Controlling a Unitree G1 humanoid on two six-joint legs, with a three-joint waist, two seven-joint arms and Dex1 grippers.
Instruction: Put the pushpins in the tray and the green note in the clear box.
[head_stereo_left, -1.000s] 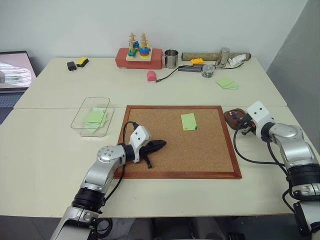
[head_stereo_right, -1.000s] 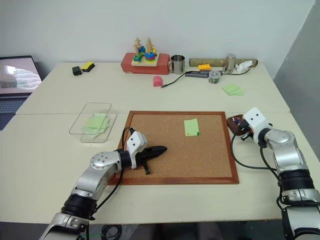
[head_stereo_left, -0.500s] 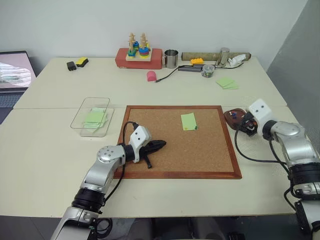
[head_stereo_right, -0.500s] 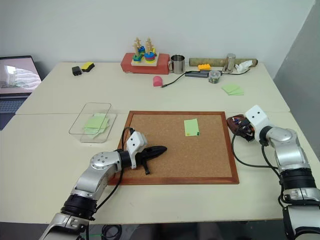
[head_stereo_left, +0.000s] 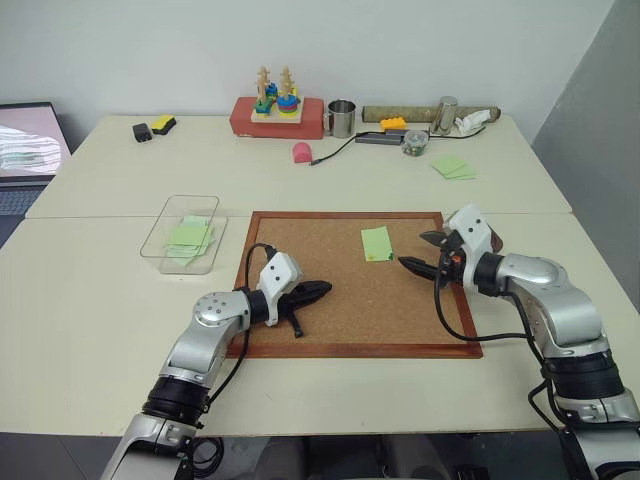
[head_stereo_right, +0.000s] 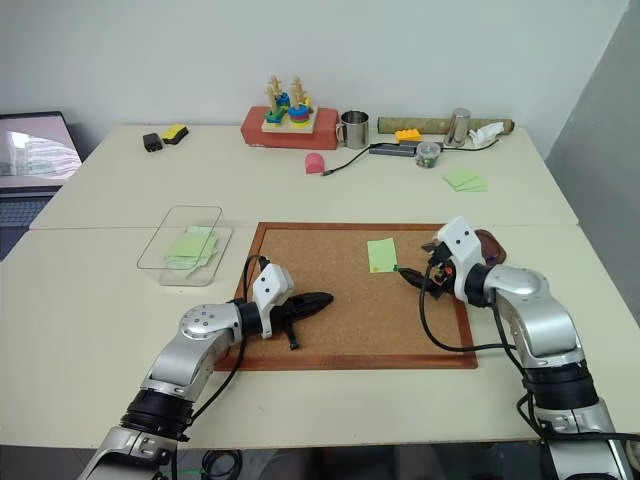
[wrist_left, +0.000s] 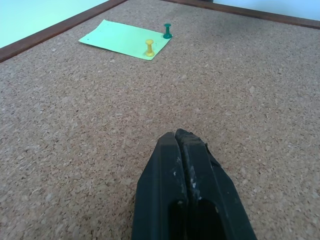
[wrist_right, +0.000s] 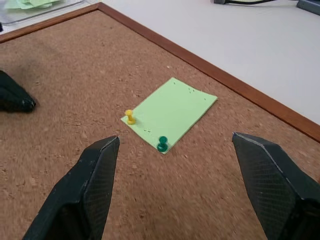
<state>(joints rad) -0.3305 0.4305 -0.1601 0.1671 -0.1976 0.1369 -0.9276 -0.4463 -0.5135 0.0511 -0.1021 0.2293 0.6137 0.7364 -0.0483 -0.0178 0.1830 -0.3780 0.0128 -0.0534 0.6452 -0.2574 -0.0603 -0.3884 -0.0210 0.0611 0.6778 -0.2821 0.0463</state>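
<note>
The green note lies on the cork board, pinned by two pushpins, a yellow one and a green one, at the corners nearest me. My right gripper hovers open just right of the note, pointing at it, nothing between its fingers. My left gripper rests shut and empty on the board's left part, well short of the note. The tray peeks out behind my right wrist, past the board's right edge. The clear box, left of the board, holds green paper.
Along the table's far edge stand a red block with a stacking toy, a metal cup, a small jar and a pile of green notes. A laptop sits far left.
My right gripper has swung left from over the tray to above the cork board beside the note, and its jaws have opened wide. The left arm has not moved.
</note>
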